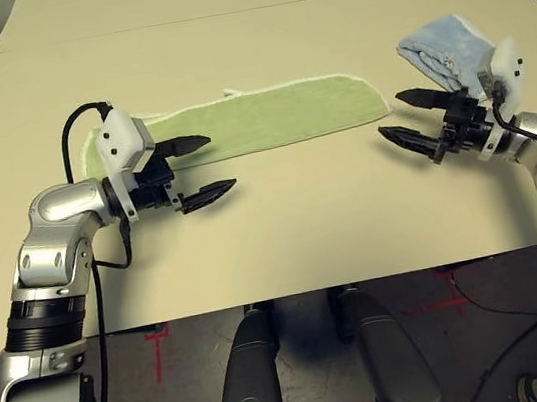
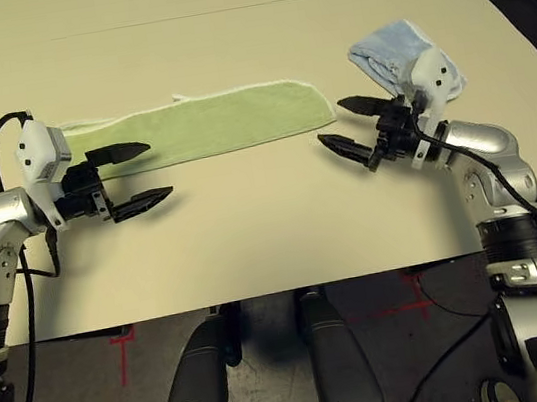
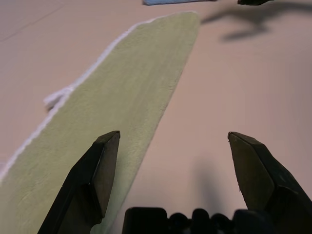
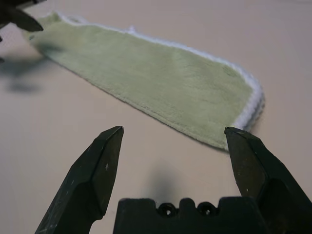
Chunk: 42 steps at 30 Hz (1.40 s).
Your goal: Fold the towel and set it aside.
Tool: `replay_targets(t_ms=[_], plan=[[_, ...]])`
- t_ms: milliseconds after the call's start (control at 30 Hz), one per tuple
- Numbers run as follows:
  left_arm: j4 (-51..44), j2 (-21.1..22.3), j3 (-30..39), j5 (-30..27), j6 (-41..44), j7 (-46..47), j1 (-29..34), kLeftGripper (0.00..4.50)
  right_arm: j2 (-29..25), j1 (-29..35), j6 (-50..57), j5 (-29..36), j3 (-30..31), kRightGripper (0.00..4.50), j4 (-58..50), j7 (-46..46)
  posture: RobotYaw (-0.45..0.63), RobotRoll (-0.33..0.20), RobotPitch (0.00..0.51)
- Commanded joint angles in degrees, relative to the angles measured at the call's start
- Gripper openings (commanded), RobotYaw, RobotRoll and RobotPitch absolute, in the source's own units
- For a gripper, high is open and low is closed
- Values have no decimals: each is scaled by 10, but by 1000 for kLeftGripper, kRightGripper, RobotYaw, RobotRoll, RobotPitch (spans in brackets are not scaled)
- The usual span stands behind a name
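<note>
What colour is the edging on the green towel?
White, along the towel edge; clearest in the right wrist view.

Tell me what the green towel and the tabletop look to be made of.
Green towel: soft terry-like cloth, by its matte, fuzzy nap and white stitched edging. Tabletop: smooth, matte beige sheet, possibly cardboard or laminate; a straight seam crosses its far part. The exact material is unclear.

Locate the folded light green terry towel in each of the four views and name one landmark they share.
Left eye view: folded light green terry towel, a long strip at upper centre.
Right eye view: same strip, upper centre-left.
Left wrist view: a diagonal band beyond the left gripper.
Right wrist view: a strip beyond the right gripper.
Shared landmark: its white stitched edging.
</note>
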Motion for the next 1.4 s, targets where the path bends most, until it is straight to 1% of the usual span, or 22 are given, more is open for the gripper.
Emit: replay_targets(t_ms=[33, 200, 333, 367, 433, 533, 833, 1033, 1200, 1400], plan=[[-38, 1, 29, -17, 28, 29, 33, 4483, 46, 28, 90, 68, -45, 4483, -63, -97, 1, 0, 244], [-83, 12, 42, -27, 47, 39, 75, 4483, 91, 50, 199, 136, -86, 4483, -121, -216, 3, 0, 245], [-93, 14, 44, -30, 58, 44, 75, 4483, 117, 50, 279, 206, -128, 4483, -136, -298, 3, 0, 245], [-93, 13, 43, -30, 60, 45, 71, 4483, 117, 49, 291, 213, -134, 4483, -136, -312, 3, 0, 245], [-91, 12, 40, -31, 64, 45, 64, 4483, 113, 45, 301, 214, -137, 4483, -130, -333, 7, 0, 248], [-86, 10, 37, -30, 66, 45, 53, 4483, 100, 33, 306, 203, -125, 4483, -118, -341, 3, 0, 248], [-85, 6, 32, -27, 68, 46, 46, 4483, 104, -13, 297, 184, -94, 4483, -68, -341, 9, 0, 249], [-91, 11, 35, -29, 72, 43, 51, 4483, 90, -16, 292, 164, -83, 4483, -46, -337, 20, 0, 251], [-99, 7, 33, -29, 75, 48, 52, 4483, 75, -16, 311, 165, -83, 4483, -40, -331, 25, 0, 251], [-106, 0, 32, -29, 75, 56, 58, 4483, 80, -26, 340, 165, -73, 4483, -33, -339, 29, 0, 248]])
